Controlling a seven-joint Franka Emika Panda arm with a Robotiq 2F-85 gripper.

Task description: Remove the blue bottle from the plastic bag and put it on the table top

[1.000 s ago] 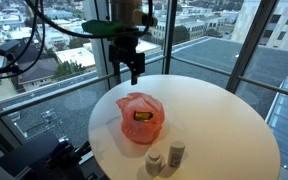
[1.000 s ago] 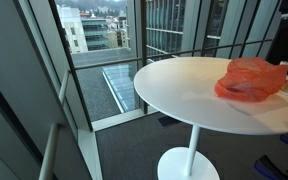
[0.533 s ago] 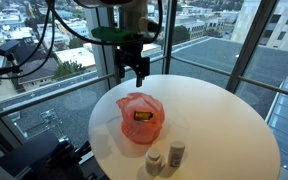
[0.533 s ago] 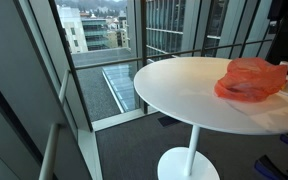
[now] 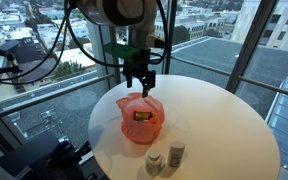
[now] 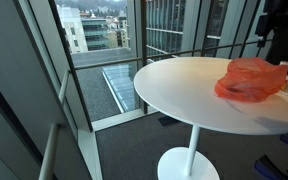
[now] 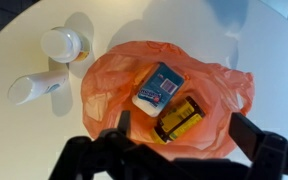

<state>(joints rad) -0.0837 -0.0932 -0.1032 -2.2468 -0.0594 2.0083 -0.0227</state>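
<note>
Hovering just above the plastic bag (image 5: 141,118) on the table top (image 5: 219,125) in an exterior view, the gripper (image 5: 141,87) has nothing in it — approach step. Wrist view: jaws wide apart, blue bottle (image 7: 162,85) lying in the bag beside a yellow pack (image 7: 179,120) — next I'd say drop straight onto the bottle, then close without snagging film.

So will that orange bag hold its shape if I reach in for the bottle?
Probably not: the plastic bag looks thin and crumpled, so it should flop and drag along. The blue bottle lies flat, likely light, and may slide.
</note>
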